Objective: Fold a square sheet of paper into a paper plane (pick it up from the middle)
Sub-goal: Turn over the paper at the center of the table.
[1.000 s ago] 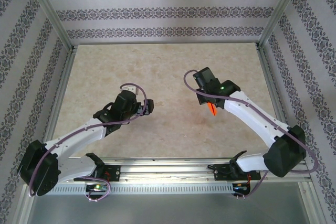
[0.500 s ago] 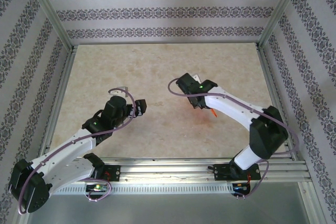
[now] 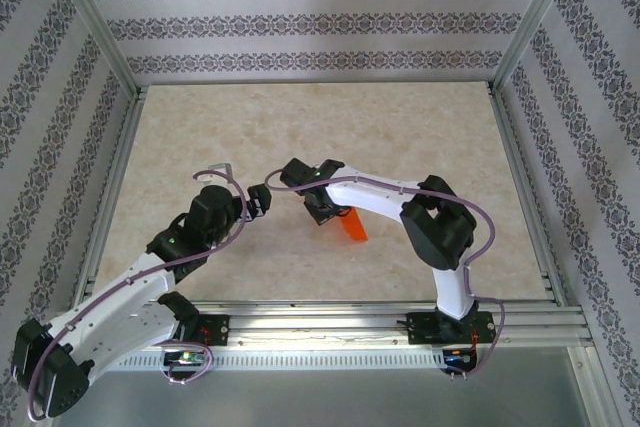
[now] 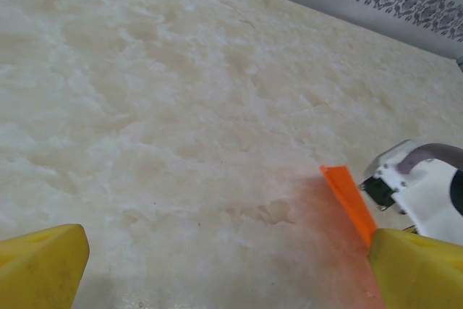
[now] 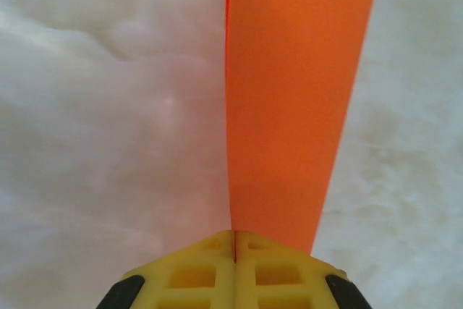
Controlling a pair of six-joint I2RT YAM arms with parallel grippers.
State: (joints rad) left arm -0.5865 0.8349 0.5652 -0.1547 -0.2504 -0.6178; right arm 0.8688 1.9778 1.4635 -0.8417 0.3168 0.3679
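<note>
The left gripper (image 3: 262,199) hangs left of centre over the marble-patterned table (image 3: 200,137), its yellow fingers (image 4: 43,258) spread wide. Just to its right, the right gripper (image 5: 233,242) is clamped on the narrow end of the orange paper plane (image 5: 289,106), near the table's middle.

White arm links (image 3: 375,194), black joint housings (image 3: 440,232), looping purple cables (image 3: 484,222), yellow gridded claw fingertips (image 5: 189,274)

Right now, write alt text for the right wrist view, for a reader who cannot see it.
The yellow-tipped right tool is shut on the near end of a folded orange plane, which stretches away from the camera and widens toward its far end. Behind it lies a pale marbled table.
</note>
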